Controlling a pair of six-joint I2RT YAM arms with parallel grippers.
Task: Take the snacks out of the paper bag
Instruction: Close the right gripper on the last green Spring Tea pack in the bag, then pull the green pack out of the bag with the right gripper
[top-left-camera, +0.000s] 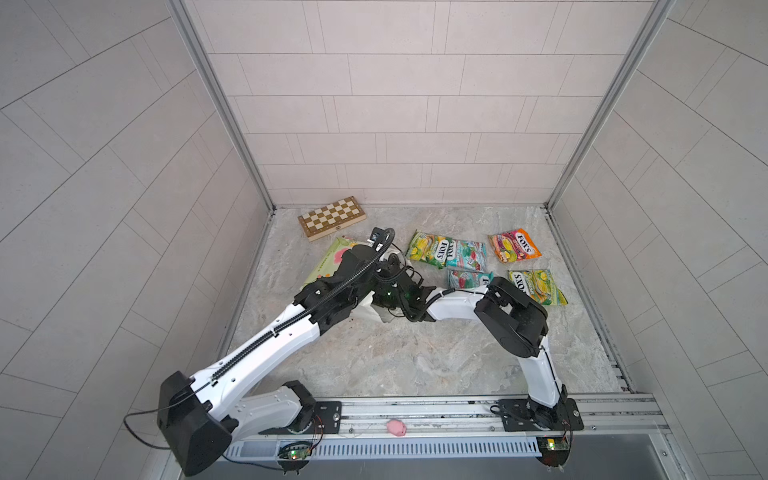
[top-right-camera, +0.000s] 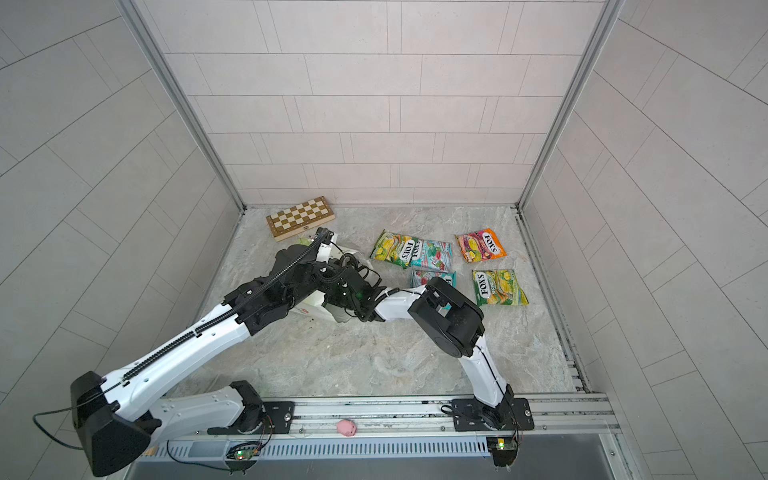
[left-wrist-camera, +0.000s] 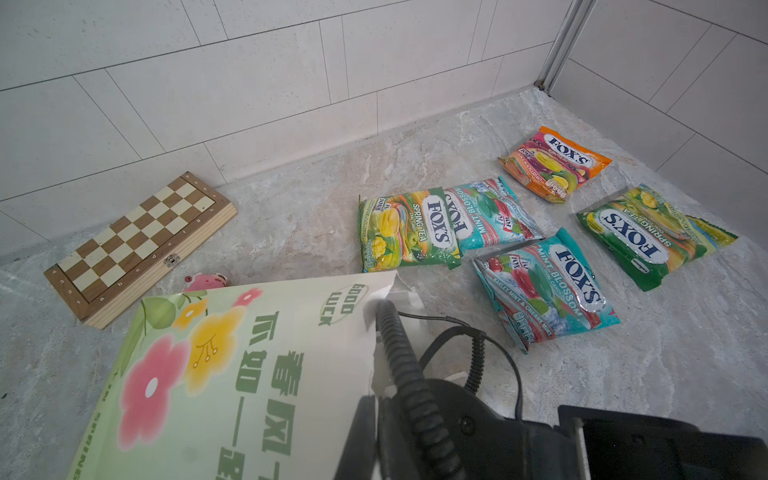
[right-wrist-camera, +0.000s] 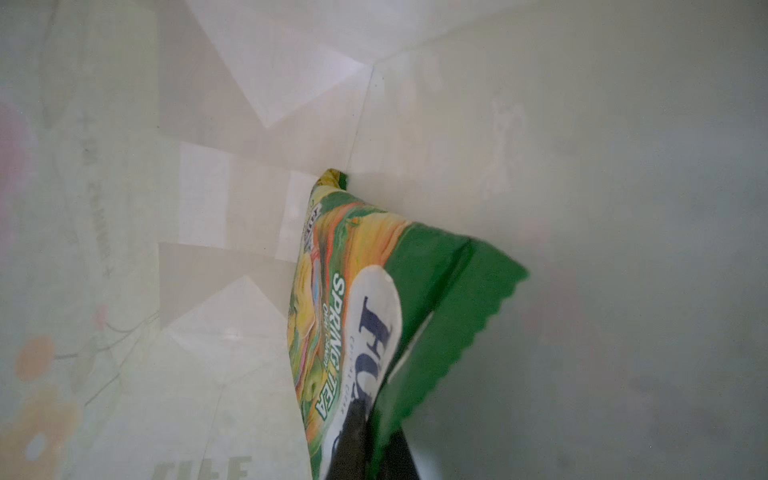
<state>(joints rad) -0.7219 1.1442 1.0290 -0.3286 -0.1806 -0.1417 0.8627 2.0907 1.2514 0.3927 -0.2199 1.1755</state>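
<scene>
The paper bag (left-wrist-camera: 232, 374), pale with pink and yellow flowers and green text, lies on its side at the table's left (top-left-camera: 332, 262). My left gripper (left-wrist-camera: 375, 419) is shut on the edge of its mouth. Deep inside the bag, my right gripper (right-wrist-camera: 374, 449) is shut on the green sealed end of a green-yellow snack packet (right-wrist-camera: 332, 311). Several more snacks lie flat on the table to the right of the bag: an orange one (top-left-camera: 515, 246), two teal ones (top-left-camera: 467, 255) (top-left-camera: 467, 277) and two green-yellow ones (top-left-camera: 428, 247) (top-left-camera: 538, 286). In both top views the wrists hide the jaws.
A folded wooden chessboard (top-left-camera: 332, 218) lies at the back left by the wall. One small pink toy pig (left-wrist-camera: 205, 281) sits between the board and the bag, another (top-left-camera: 397, 428) on the front rail. Tiled walls close in three sides.
</scene>
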